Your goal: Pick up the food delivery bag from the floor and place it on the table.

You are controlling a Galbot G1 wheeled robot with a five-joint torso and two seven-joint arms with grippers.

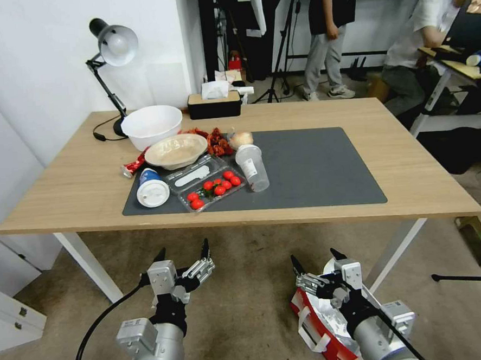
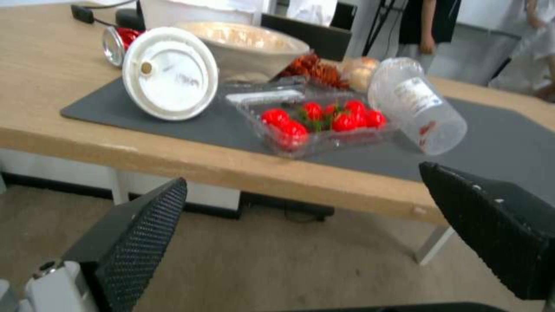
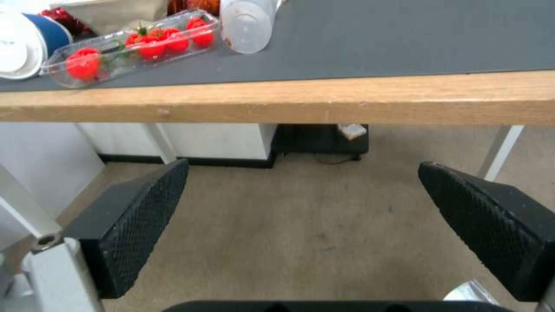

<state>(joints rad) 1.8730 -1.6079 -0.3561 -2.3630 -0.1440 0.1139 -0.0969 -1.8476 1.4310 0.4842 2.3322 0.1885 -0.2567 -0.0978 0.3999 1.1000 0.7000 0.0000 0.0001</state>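
both arms low in front of the table (image 1: 78,190), over the floor (image 1: 247,288). left gripper (image 1: 182,254) hangs over bare carpet just short of the table's near edge, jaws spread wide, holding nothing; the left wrist view shows its two black pads (image 2: 138,225) well apart with carpet between them. right gripper (image 1: 315,258) sits at about the same height, jaws also spread and empty, pads (image 3: 138,216) apart over carpet in the right wrist view.

food delivery bag (image 1: 323,327) is on the floor at the robot's right, directly under the right arm, partly hidden by it. red and white sides, silver foil lining showing at the open top, white strap handle hanging on the near side. can't tell whether the gripper touches it; the jaws aren't around any part of it.

tabletop: dark grey mat (image 1: 316,170) with clutter on its left part. white bowl (image 1: 151,125), shallower bowl (image 1: 176,150) in front of it, clear tray of tomatoes (image 1: 213,189), clear plastic cup (image 1: 252,167) tipped on its side, lidded cup (image 1: 152,188) also lying down. desk lamp (image 1: 110,52) at the far left corner, tissue box (image 1: 214,103) at the far edge. right half of the mat is bare.
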